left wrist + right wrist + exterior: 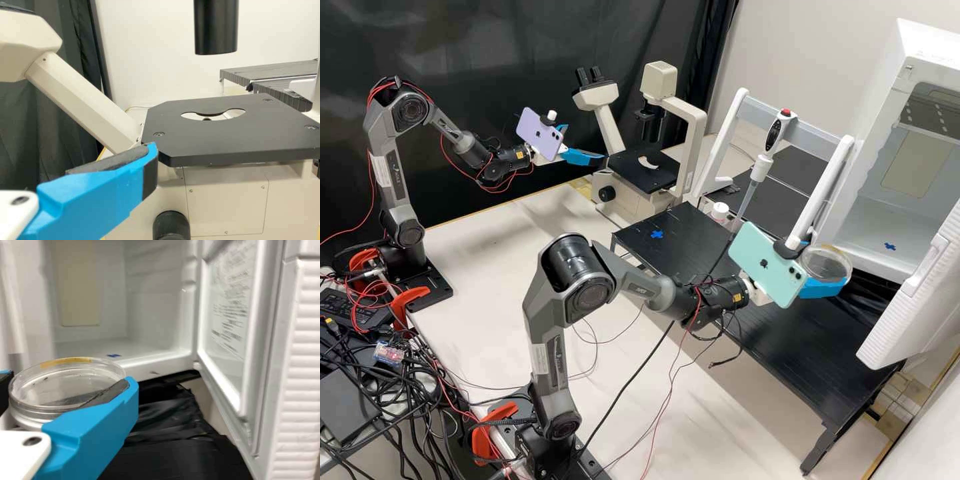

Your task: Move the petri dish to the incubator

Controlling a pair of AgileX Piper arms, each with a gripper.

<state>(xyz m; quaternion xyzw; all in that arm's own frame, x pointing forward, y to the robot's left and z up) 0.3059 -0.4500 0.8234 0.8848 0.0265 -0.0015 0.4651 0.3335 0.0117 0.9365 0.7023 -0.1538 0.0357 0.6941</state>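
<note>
In the high view my right gripper (829,265) is shut on the petri dish (825,262), a round clear dish held level above the black platform's far end, in front of the open incubator (915,157). The right wrist view shows the dish (60,385) between the fingers of my right gripper (68,382), outside the incubator's chamber (112,342). My left gripper (585,143) stands open and without a load beside the microscope; in the left wrist view one finger of the left gripper (70,160) is near the microscope stage's corner.
The incubator door (920,300) stands swung open at the right. A pipette (761,167) hangs on a white-legged stand behind the black platform (693,250). The microscope (643,170) is at the back. A blue mark (890,246) lies on the incubator floor.
</note>
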